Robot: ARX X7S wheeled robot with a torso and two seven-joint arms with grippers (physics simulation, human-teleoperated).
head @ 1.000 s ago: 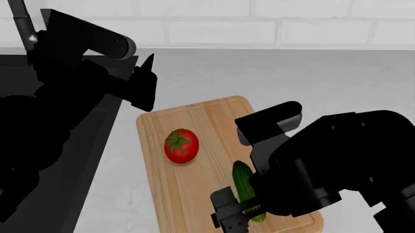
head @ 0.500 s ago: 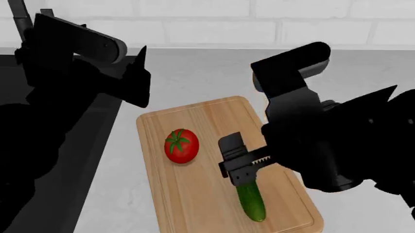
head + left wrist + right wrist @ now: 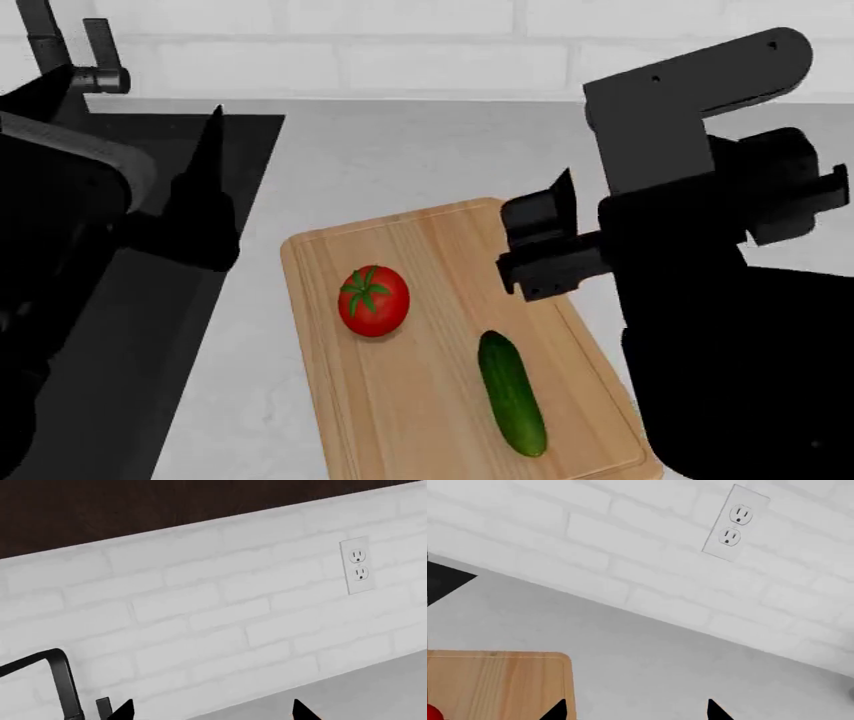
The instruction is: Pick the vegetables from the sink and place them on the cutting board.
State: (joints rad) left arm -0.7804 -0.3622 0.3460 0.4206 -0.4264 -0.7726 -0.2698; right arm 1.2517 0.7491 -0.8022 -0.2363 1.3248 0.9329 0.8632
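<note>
Lowest in the head view, the cucumber (image 3: 513, 394) lies lengthwise in the lower right part of the cutting board (image 3: 414, 420), close to its right-hand groove, and the tomato (image 3: 372, 299) sits apart from it at the board's centre left. Both vegetables are out of the sink (image 3: 147, 330), so the placing looks done. The risk now lies with the round tomato, which could roll off toward the bench (image 3: 400, 160) if an arm brushed it. The right gripper (image 3: 541, 250) hangs above the board's upper right corner, its fingers spread and empty. At the frame's left, the left gripper (image 3: 207, 200) hovers over the sink edge, fingers parted, holding nothing.
</note>
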